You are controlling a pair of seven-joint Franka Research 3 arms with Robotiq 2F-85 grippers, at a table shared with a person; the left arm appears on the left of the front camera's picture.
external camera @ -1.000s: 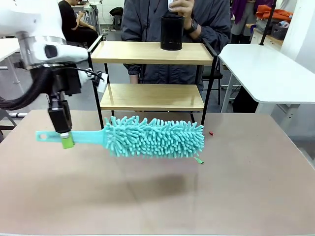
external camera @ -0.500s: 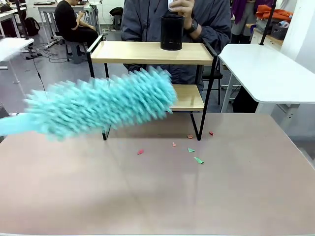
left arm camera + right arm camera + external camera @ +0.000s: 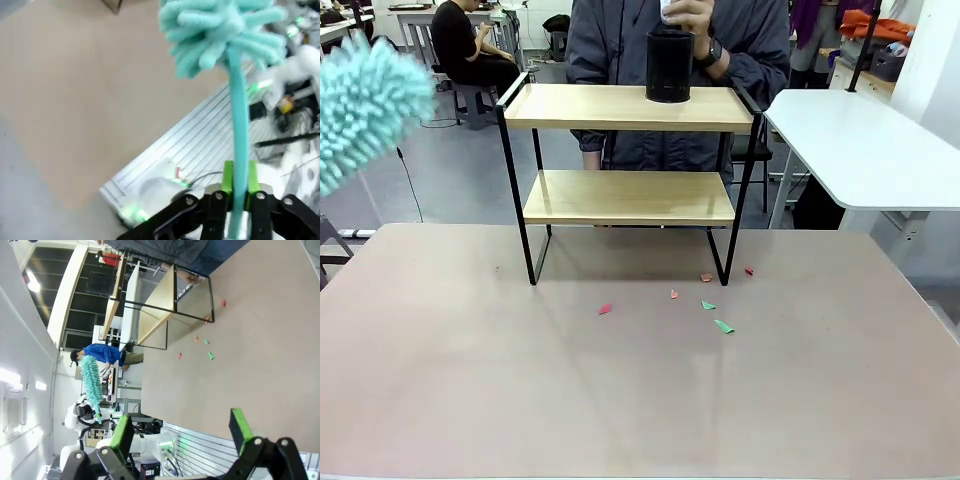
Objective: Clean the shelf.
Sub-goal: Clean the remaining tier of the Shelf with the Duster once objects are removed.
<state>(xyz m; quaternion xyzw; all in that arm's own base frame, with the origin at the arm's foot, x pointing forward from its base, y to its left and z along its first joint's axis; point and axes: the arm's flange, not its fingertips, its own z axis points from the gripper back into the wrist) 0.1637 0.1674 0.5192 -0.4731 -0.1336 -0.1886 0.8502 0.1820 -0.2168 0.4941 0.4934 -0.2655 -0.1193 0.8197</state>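
Note:
The shelf point(image 3: 630, 108) stands at the table's far middle, both wooden boards bare except for a black cylinder point(image 3: 669, 65) on the top board, with a person's hand point(image 3: 692, 14) just behind it. The teal fluffy duster point(image 3: 360, 100) is raised high at the far left, blurred. In the left wrist view my left gripper point(image 3: 239, 176) is shut on the duster's handle point(image 3: 239, 115), with the head point(image 3: 220, 30) above it. My right gripper point(image 3: 181, 432) is open and holds nothing, well back from the shelf point(image 3: 155, 305).
Several small red and green paper scraps point(image 3: 723, 326) lie on the brown table point(image 3: 470, 380) just in front of the shelf's right legs. A white table point(image 3: 860, 140) stands at the right. The person stands right behind the shelf.
The duster swung from low over the table up and away to the far left. The left arm left the front view, and the scraps it covered now show.

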